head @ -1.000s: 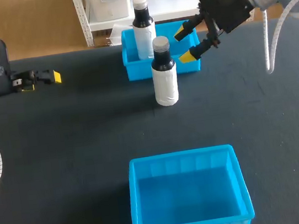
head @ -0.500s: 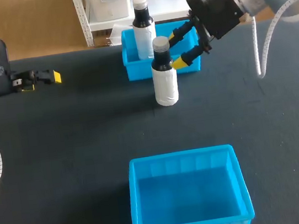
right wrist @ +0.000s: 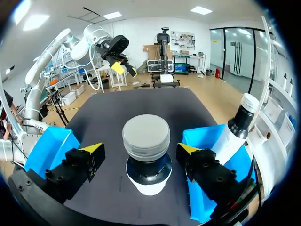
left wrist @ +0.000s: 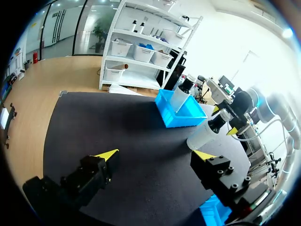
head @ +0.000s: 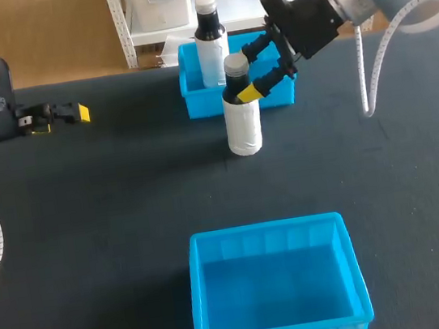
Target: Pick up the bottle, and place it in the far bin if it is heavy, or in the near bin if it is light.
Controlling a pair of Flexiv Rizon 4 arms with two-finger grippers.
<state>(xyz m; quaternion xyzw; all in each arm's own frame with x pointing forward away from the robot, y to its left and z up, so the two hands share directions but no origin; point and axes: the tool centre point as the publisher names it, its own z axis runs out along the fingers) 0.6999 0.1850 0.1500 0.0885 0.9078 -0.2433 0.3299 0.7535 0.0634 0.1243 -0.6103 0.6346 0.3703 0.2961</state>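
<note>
The bottle (head: 241, 111), white-bodied with a dark neck and grey cap, stands upright on the dark counter (head: 109, 196), just on the near side of the far bin (head: 198, 102). The right pincer (head: 246, 71) straddles its neck. From overhead only the nearer yellow tip shows, the other being lost behind the cap. The right wrist camera settles it: both fingers stand apart, one on each side of the neck, with a gap visible on either side.

A second bottle (head: 210, 39) stands upright inside the far bin. The near bin (head: 199, 298) sits well apart, towards the front edge.

The left pincer (left wrist: 156, 155) hangs over the counter's left side, far from the bottle. Overhead it appears edge-on; its own camera shows the fingers wide apart, with nothing between them.
</note>
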